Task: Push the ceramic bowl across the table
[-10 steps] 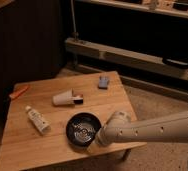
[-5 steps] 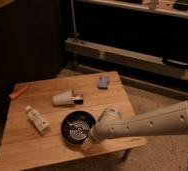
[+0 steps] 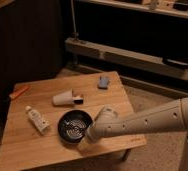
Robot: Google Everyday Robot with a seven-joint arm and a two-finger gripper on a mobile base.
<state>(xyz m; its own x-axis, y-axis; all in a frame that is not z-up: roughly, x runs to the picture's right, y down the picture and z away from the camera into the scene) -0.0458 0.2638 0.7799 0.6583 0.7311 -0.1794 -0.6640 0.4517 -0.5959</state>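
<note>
1. An orange object [image 3: 18, 92] lies at the far-left edge of the table [image 3: 27, 147], partly over the edge.
2. A white bottle [image 3: 37, 120] lies flat on the left part of the top, well apart from the front edge.
3. A white cup [image 3: 63, 98] lies tipped over near the middle, with a small dark object [image 3: 78, 99] touching its open end.
4. The ceramic bowl [image 3: 74, 127] sits upright, front of centre, just beside the bottle and nearer the camera than the cup.
5. The gripper [image 3: 87, 136] is at the bowl's front-right rim, touching or almost touching it; the arm [image 3: 147, 122] reaches in from the right. Finger state: cannot tell.
6. A small blue-grey object [image 3: 103, 82] lies near the far-right corner.
7. Open room: bare planks extend left of the bowl along the front edge. The bottle and cup bound the bowl to the left rear and the rear.
8. Change from the earlier frames: the bowl has shifted left toward the bottle, and the gripper has followed it inward from the right front edge.
</note>
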